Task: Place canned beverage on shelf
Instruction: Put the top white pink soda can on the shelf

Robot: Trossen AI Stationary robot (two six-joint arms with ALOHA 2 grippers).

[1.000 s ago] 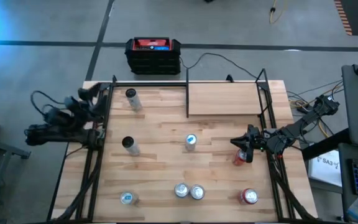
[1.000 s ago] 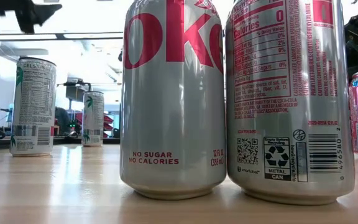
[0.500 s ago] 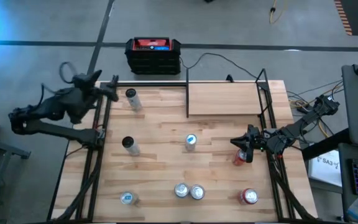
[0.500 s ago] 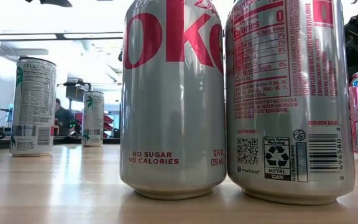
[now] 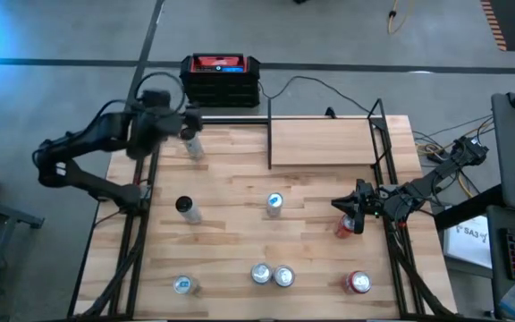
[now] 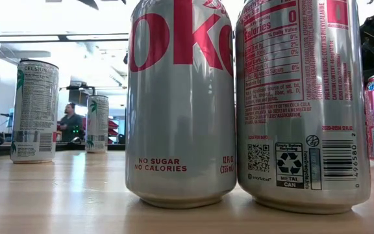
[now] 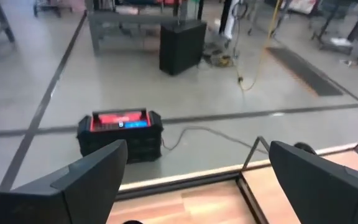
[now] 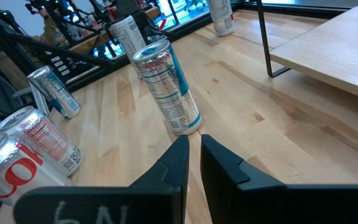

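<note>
Reaching over the far left corner of the table (image 5: 240, 192), the left gripper (image 5: 189, 121) hangs with its fingers spread wide, holding nothing, close to a silver can (image 5: 190, 143). The right gripper (image 5: 345, 211) waits near the right edge, pinched tight on nothing, beside a red can (image 5: 344, 227). The shelf (image 5: 322, 141) sits bare at the far right. More cans stand about the table.
</note>
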